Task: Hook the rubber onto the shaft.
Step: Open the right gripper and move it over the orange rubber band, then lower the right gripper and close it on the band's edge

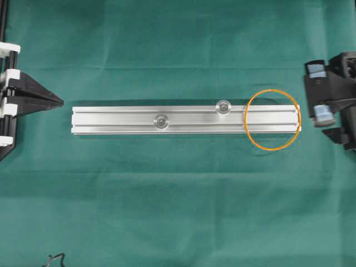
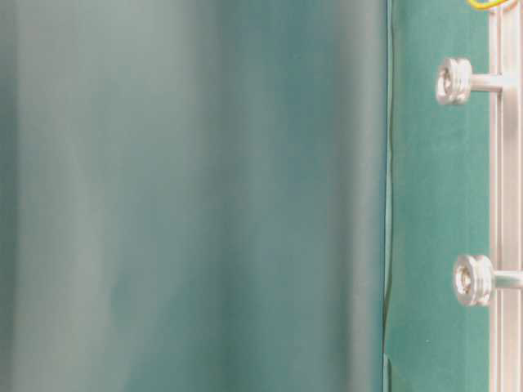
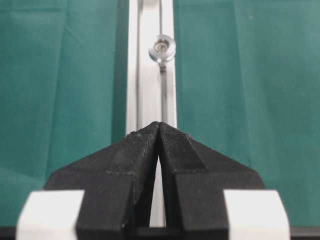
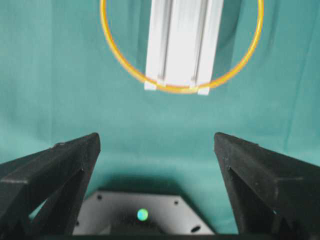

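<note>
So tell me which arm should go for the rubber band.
Right. The rubber band lies over the rail end beside the open right gripper; the shut left gripper sits at the far end.

Two flanged shafts (image 2: pixel 454 81) on an aluminium rail (image 2: pixel 507 204), green cloth (image 2: pixel 433 180) behind.

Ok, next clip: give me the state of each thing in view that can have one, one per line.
rubber band: lying loose across the rail's right end, on neither shaft, not held.
aluminium rail: flat on the green cloth.
near shaft: upright on rail, bare.
far shaft: upright on rail, bare.
left gripper: shut, empty, off the rail's left end.
right gripper: open, empty, short of the band.
</note>
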### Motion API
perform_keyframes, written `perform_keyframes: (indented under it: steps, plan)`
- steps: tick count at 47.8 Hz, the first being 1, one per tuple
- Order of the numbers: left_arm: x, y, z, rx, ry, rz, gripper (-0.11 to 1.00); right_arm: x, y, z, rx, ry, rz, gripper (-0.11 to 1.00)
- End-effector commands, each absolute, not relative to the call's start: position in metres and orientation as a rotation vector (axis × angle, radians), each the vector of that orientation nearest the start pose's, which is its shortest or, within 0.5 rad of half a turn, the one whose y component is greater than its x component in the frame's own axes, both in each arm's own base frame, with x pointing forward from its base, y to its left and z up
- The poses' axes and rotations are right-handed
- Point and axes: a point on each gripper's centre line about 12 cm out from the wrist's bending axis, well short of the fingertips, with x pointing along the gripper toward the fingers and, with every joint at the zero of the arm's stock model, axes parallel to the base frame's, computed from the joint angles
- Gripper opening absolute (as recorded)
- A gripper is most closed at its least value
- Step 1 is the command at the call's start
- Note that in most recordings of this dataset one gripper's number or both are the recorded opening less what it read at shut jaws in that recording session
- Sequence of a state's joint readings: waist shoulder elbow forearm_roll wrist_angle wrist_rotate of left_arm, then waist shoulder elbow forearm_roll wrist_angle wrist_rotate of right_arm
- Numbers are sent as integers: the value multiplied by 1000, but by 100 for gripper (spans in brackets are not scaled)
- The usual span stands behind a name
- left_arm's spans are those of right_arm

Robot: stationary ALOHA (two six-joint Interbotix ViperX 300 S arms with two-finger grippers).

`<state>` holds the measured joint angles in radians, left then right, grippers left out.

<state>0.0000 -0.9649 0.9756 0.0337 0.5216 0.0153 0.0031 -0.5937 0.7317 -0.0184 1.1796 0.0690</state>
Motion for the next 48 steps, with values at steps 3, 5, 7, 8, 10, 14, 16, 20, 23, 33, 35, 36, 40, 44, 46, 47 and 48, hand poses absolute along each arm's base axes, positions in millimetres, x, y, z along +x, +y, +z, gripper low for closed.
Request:
perform_keyframes:
  steps: [3,5,7,8,10,14,16,20,23,33,35,36,40,44,46,47,48]
  plan:
    - [192,2,295,49,502,6,0,228,-2,263,40,1274,-55,99]
    - [192,2,295,49,503,6,0,233,-2,262,41,1272,-54,99]
    - [192,2,295,49,505,6,0,238,-2,262,41,1269,-54,99]
    - [192,2,296,49,502,6,0,240,-2,262,41,1268,-53,99]
    - [192,2,295,49,503,6,0,245,-2,262,41,1268,-53,99]
    - [192,2,295,49,505,6,0,254,-2,262,41,1266,-53,99]
    - [192,2,295,49,505,6,0,258,-2,261,41,1266,-53,99]
    - [193,2,296,49,503,6,0,265,-2,261,41,1264,-53,99]
    - [192,2,295,49,503,6,0,270,-2,260,41,1263,-53,99]
    - [192,2,295,48,505,7,0,274,-2,259,41,1266,-53,99]
    - [192,2,295,48,505,6,0,273,-2,260,41,1264,-53,99]
    - [192,2,296,49,503,6,0,273,-2,260,41,1264,-53,99]
    - [192,2,295,48,506,7,0,273,-2,260,41,1264,-53,99]
    - [192,2,296,48,503,7,0,273,-2,260,41,1264,-53,99]
    - [192,2,296,48,503,7,0,273,-2,260,41,1264,-53,99]
    - [192,2,295,48,506,7,0,273,-2,260,41,1264,-53,99]
    - [192,2,295,48,505,7,0,273,-2,260,41,1264,-53,99]
